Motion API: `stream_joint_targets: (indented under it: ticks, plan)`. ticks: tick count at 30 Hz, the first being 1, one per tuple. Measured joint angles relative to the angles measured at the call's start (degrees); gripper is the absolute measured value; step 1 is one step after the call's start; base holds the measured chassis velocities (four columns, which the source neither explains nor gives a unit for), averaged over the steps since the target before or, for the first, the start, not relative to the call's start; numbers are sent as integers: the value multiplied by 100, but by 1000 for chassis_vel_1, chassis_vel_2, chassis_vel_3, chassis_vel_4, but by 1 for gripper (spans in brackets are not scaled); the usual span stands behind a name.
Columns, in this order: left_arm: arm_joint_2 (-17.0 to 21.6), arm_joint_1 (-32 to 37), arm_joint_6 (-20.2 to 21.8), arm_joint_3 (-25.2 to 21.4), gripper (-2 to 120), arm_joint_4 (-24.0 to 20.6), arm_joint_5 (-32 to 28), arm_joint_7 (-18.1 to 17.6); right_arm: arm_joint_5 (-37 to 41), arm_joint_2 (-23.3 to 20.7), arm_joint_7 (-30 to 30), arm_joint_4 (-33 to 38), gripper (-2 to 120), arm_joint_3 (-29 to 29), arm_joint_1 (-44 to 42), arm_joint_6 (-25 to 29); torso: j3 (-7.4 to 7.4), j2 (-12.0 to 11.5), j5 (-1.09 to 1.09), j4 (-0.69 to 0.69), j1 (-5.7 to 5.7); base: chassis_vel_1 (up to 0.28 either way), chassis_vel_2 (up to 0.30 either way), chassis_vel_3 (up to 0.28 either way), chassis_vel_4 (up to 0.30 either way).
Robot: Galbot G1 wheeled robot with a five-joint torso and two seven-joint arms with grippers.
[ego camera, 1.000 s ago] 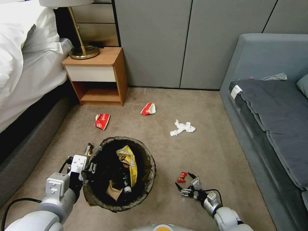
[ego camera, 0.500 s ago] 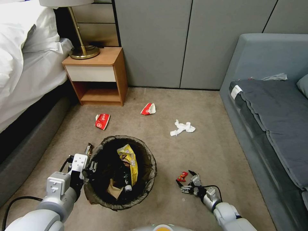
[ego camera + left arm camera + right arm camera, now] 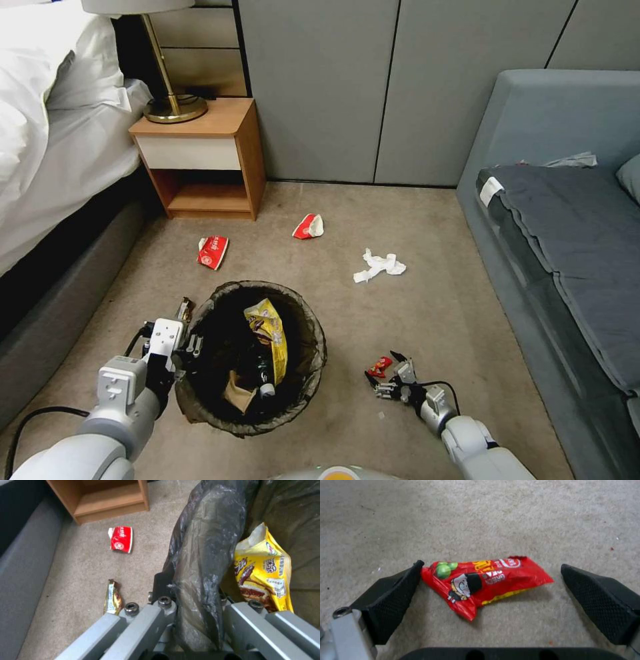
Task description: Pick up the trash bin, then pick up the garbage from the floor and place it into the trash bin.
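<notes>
Bin in one hand, wrapper lined up for the other

Left gripper (image 3: pixel 190 347) is clamped on the round bin's (image 3: pixel 303 373) dark-bagged rim; right gripper (image 3: pixel 490 590) sits spread around the small red crinkly snack wrapper (image 3: pixel 485 582) on the beige carpet (image 3: pixel 433 293). Flat foil like that could easily slip out as the pads close.

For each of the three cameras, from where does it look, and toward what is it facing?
Head: high on the robot, facing down at the floor; both arms show.
Left wrist: behind the left gripper, shut on the trash bin rim.
Right wrist: behind the open right gripper, low over the red snack wrapper.
Shared: head and left wrist both show the yellow bag in the bin.
</notes>
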Motion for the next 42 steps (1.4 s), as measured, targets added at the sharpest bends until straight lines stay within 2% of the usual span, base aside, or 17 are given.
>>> stream_joint_targets:
  ticks: [4, 6, 8, 10, 12, 14, 15, 17, 18, 19, 23, 25, 26, 30, 38, 42]
  plan:
    - [-3, 1, -1, 0, 3, 0, 9, 3, -10, 18, 19, -7, 94, 1, -7, 46, 0, 0, 0, 0, -1, 0, 0, 0, 0]
    - [-12, 0, -1, 5, 3, 0, 16, 5, -23, 24, 26, 1, 85, 0, -9, 58, 0, 0, 0, 0, 0, 0, 0, 0, 0]
    - [-16, 0, -2, 7, 3, 0, 20, 7, -27, 25, 27, 11, 82, 0, -9, 61, 0, 0, 0, 0, 0, 0, 0, 0, 0]
    - [-20, 0, -9, 12, 3, 0, 47, 18, -30, 25, 28, 25, 71, -1, -9, 62, 0, 0, 0, 0, 0, 0, 0, 0, 0]
    - [-20, 4, -12, 15, 3, 0, 62, 27, -35, 25, 29, 25, 68, -1, -8, 62, 0, 0, 0, 0, 0, 0, 0, 0, 0]
    - [-23, 17, -16, 34, 3, 0, 94, 59, -50, 24, 29, 25, 56, -2, -3, 64, 0, 0, 0, 0, 0, 0, 0, 0, 0]
    - [-23, 17, -16, 34, 3, 0, 94, 59, -50, 24, 29, 25, 56, -2, -3, 64, 0, 0, 0, 0, 0, 0, 0, 0, 0]
    - [-32, 9, -18, 46, 3, 0, 106, 77, -55, 23, 29, 29, 46, -5, 4, 66, 0, 0, 0, 0, 0, 0, 0, 0, 0]
    - [-32, 9, -18, 46, 3, 0, 106, 77, -55, 23, 29, 29, 46, -5, 4, 66, 0, 0, 0, 0, 0, 0, 0, 0, 0]
    - [-33, 5, -20, 50, 3, 0, 109, 80, -63, 24, 27, 30, 37, -7, 11, 66, 0, 0, 0, 0, 0, 0, 0, 0, 0]
    - [-33, 3, -21, 52, 3, 0, 111, 82, -72, 26, 21, 36, 28, -13, 18, 69, 0, 0, 0, 0, 0, 0, 0, 0, 0]
    - [-30, -10, -22, 63, 3, 6, 116, 85, -92, 32, 12, 51, 17, -15, 22, 80, 0, 0, 0, 0, 0, 0, 0, 0, 0]
    - [-30, -10, -22, 63, 3, 6, 116, 85, -92, 32, 12, 51, 17, -15, 22, 80, 0, 0, 0, 0, 0, 0, 0, 0, 0]
    - [-35, -30, -27, 81, 3, 34, 130, 94, -104, 42, 7, 56, 0, -17, 21, 83, 0, 0, 0, 0, 0, 0, 0, 0, 0]
    - [-28, -50, -39, 60, 3, 55, 124, 96, -110, 12, 20, 231, 0, -4, -32, 89, 0, 0, 0, 0, 0, 0, 0, 0, 0]
    - [14, -46, -38, 27, 3, 37, 82, 97, -86, -139, 63, 750, 0, -6, -142, -19, 0, 0, 0, 0, 0, 0, 0, 0, 0]
